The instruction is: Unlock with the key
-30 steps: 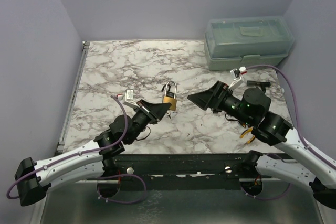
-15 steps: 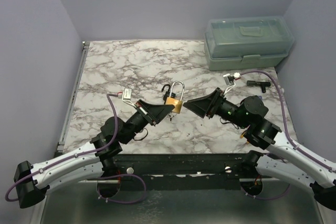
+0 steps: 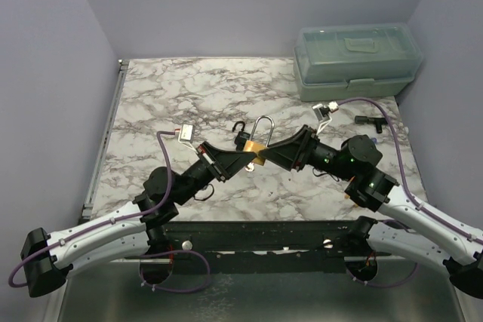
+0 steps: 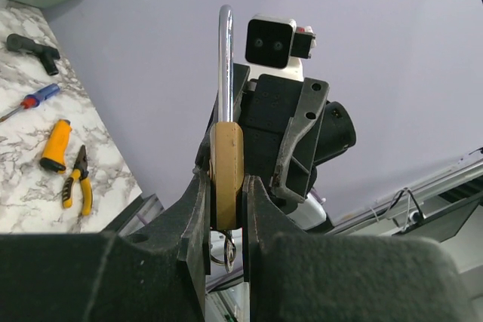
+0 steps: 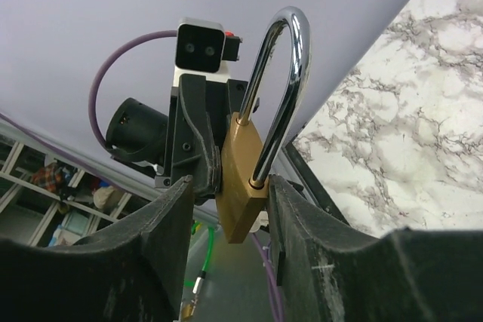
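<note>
My left pincer (image 3: 245,160) is clamped on the brass padlock with the silver steel shackle (image 3: 259,147), one black finger pressed flat on each broad face of its body; my left wrist camera shows this plainly, with the padlock (image 4: 226,175) upright between my left pincer's (image 4: 226,190) fingers and its shackle pointing up. A small metal ring (image 4: 227,251) hangs under the brass body, but I cannot make out the key itself. The padlock is lifted above the white and grey marble tabletop (image 3: 166,96), about midway across and toward the near edge, right between my two arms. My right pincer (image 3: 272,154) meets it from the right, and in my right wrist view its (image 5: 230,186) fingers bracket the brass body (image 5: 241,179) closely on both sides; I cannot tell whether they press on it or merely stand beside it. Both legs of the shackle run into the body. At the far right corner sits a pale green plastic box with a lid (image 3: 355,62), well apart from the padlock, and yellow-handled pliers (image 4: 79,186) lie on the marble to the right.
</note>
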You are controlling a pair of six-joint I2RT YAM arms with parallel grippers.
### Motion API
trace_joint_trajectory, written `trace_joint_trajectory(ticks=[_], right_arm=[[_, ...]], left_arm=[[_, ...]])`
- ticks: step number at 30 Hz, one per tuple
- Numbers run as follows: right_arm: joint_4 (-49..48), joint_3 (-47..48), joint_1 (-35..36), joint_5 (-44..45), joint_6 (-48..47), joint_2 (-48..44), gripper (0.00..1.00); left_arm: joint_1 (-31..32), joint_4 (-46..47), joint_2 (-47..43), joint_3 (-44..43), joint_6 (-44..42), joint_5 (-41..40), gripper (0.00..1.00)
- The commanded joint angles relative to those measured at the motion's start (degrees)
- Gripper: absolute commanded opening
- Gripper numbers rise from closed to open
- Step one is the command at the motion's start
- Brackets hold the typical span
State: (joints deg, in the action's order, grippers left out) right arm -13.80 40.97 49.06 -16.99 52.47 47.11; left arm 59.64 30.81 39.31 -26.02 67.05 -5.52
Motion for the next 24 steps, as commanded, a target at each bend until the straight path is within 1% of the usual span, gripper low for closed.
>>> trace_joint_trajectory(ticks=[1, 5, 11, 14, 15, 17, 18, 20, 22, 23, 24], right_arm=[[-3.25, 0.60, 0.18, -2.05, 0.65, -0.39, 0.45], [-5.00, 0.59, 0.21, -2.78, 1.72, 0.91, 0.30], [-4.56, 1.15, 0.22, -3.16, 1.70, 1.43, 0.17], [-3.73, 0.93, 0.17, -2.45, 1.71, 0.82, 0.03], [-3.50, 0.62, 0.21, -2.08, 1.80, 0.41, 0.01], [-3.26, -0.01, 0.16, -1.29, 2.01, -0.61, 0.01], [-3.04, -0.35, 0.22, -0.72, 2.07, -1.22, 0.01], [-2.29, -0.83, 0.18, 0.74, 2.27, -2.50, 0.01], [-1.09, -0.81, 0.16, 2.12, 2.22, -3.46, 0.01], [-0.52, -0.68, 0.16, 2.60, 2.17, -3.77, 0.01], [0.15, -0.49, 0.16, 3.08, 2.08, -4.00, 0.01]], left_arm=[[0.04, 8.25, 0.48, -2.54, 1.16, 2.76, 0.00], [0.04, 10.13, 2.40, -2.71, 1.48, 4.57, 0.00], [0.05, 10.85, 3.49, -2.69, 1.70, 5.39, 0.00], [0.05, 10.87, 3.11, -2.07, 1.68, 4.80, 0.00], [0.04, 10.85, 2.94, -1.83, 1.77, 4.68, 0.00], [0.10, 10.85, 2.51, -1.27, 1.96, 4.10, 0.00], [0.05, 10.74, 2.18, -0.92, 1.95, 3.78, 0.07], [0.10, 10.11, 1.28, -0.43, 1.87, 3.13, 0.26], [-0.04, 8.90, 0.20, -0.07, 1.72, 2.34, 0.42], [-0.03, 8.21, -0.37, 0.14, 1.58, 2.01, 0.47], [0.00, 7.58, -0.99, 0.32, 1.45, 1.66, 0.50]])
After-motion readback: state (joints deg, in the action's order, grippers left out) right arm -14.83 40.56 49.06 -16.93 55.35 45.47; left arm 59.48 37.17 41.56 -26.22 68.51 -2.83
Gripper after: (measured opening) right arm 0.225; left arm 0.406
